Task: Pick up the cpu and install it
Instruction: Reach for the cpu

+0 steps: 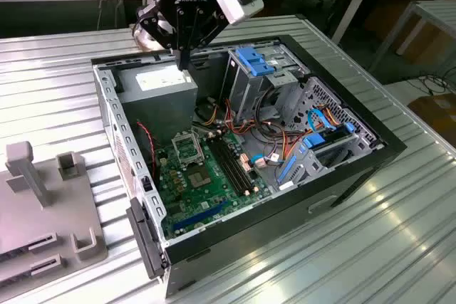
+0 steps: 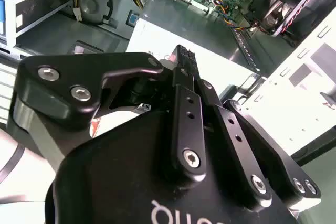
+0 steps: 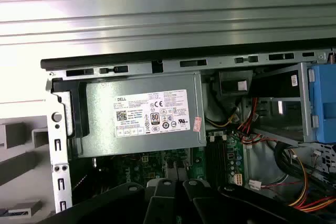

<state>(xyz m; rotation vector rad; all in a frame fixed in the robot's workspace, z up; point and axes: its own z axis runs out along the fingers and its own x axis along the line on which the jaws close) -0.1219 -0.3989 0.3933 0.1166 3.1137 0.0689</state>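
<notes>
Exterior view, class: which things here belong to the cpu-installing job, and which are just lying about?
Job: claw; metal-framed socket; motherboard.
Lying about: power-supply box; blue drive bracket; memory slots; grey blocks on the table.

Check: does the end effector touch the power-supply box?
Cannot tell. The exterior view puts the end effector over the power-supply box; no contact or gap shows plainly.
</notes>
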